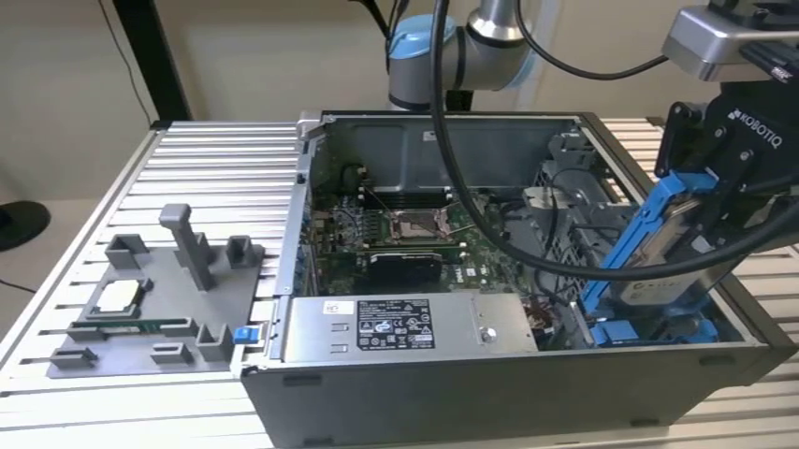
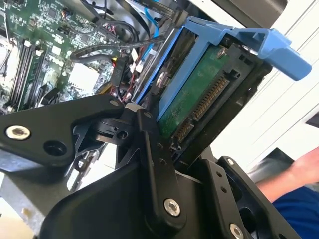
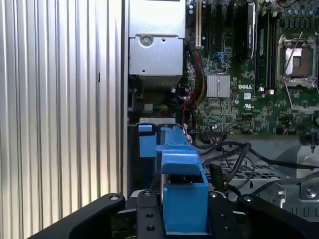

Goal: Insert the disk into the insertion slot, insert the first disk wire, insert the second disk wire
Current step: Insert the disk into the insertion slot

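The disk [image 1: 658, 281], a silver-grey drive in its blue frame, stands nearly on end with a slight lean over the corner of the open computer case [image 1: 500, 393] at the exterior view's right. Its lower end reaches down among the blue rails of the insertion slot [image 1: 649, 329]. Whether it has entered those rails or only hangs just above them is hard to tell from here. The gripper [image 1: 706, 201] is closed on the disk's upper part, one finger [image 2: 152, 149] pressed against each broad side. In the second wrist view the green circuit board and connector strip of the disk [image 2: 199, 99] face up toward the wrist.

To do this step well, I judge the frame's long edges should stay parallel to the slot's guides, with travel straight along the slot, since a tilted frame would likely bind. The grip looks firm and should stay so.

Black cables [image 1: 525, 253] loop across the case just beside the disk and are the likeliest snag. Farther in lie the motherboard [image 1: 399, 234] and the grey power-supply box [image 1: 399, 327]. The case sits on a ribbed bench [image 1: 212, 150], with a grey fixture plate [image 1: 150, 309] right beside it. A person's blue sleeve [image 2: 294, 209] shows near the case.
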Available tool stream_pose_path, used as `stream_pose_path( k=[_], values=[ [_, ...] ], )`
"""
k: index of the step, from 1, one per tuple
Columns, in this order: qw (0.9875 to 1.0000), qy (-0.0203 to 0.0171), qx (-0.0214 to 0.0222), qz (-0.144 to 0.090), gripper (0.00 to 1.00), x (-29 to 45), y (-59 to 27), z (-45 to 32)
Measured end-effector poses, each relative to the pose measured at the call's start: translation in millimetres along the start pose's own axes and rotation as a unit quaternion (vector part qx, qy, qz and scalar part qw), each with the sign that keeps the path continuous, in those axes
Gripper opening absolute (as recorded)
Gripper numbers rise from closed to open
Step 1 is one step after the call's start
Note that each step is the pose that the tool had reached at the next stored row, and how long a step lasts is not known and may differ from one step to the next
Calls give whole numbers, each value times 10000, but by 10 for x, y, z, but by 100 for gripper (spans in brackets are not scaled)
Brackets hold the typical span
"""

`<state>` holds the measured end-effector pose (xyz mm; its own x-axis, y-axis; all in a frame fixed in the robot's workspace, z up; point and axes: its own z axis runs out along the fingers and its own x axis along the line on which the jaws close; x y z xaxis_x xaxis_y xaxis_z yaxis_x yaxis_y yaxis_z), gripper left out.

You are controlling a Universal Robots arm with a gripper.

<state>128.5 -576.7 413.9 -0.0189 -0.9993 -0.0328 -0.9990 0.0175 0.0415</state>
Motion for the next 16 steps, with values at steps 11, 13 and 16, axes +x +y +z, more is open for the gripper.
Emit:
stream_pose_path(
  k=[11,13,16],
  values=[
    [10000,-56,-19,-2,0,18,-8,55],
    [10000,-69,-59,-3,0,23,-10,45],
    [9999,-73,-125,1,0,35,-6,18]
  ],
)
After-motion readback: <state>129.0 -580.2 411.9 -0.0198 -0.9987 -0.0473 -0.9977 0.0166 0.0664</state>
